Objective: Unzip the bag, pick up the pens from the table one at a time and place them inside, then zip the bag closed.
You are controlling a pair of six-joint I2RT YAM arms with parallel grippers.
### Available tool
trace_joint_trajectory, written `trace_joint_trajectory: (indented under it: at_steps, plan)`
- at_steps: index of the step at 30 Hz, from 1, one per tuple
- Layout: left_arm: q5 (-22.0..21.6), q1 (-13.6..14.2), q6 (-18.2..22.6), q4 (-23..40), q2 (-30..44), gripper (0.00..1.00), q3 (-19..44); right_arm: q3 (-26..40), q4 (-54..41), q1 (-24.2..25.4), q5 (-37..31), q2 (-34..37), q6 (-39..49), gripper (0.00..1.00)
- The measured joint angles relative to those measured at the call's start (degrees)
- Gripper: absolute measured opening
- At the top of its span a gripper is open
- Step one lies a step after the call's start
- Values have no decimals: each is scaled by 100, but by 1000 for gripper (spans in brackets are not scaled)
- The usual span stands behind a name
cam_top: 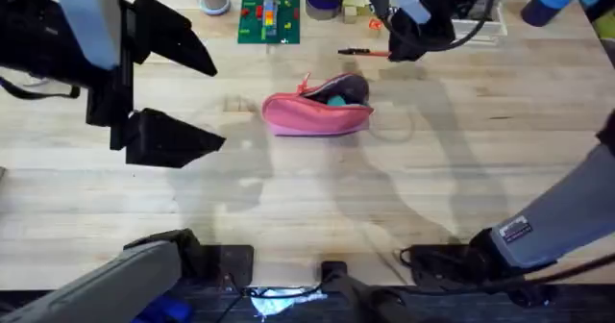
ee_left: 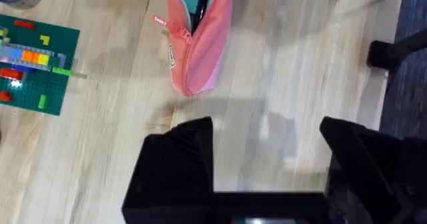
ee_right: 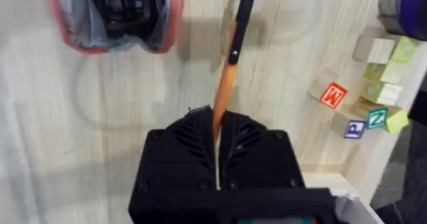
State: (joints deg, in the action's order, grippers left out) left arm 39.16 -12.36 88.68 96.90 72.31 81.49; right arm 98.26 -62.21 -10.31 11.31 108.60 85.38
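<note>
Mid-table (cam_top: 115,208), the bag (cam_top: 317,110) lies unzipped, soft and floppy, mouth gaping. Left gripper (ee_left: 267,151) hovers nearby, fingers wide, empty. Right gripper (ee_right: 217,141) pinches the orange pen (ee_right: 230,64) at its tail: light, stiff, slippery.

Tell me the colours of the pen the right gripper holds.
The pen is orange with a black end, clearest in the right wrist view.

bag (cam_top: 317,111) mid-table (cam_top: 288,198), pen (cam_top: 363,51) behind it

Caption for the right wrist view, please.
Right gripper shut on the orange pen, held near the unzipped pink bag above the table.
</note>
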Motion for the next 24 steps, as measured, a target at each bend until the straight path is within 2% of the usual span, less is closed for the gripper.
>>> trace_joint_trajectory:
  at_steps: [12, 24]
  plan:
    - [2, 0, 0, 0, 0, 995, 0, 1, -1040, 4, -19, -779, 961, 32]
    - [2, 0, 0, 0, 0, 995, 0, 4, -1339, -95, -18, -813, 1545, 34]
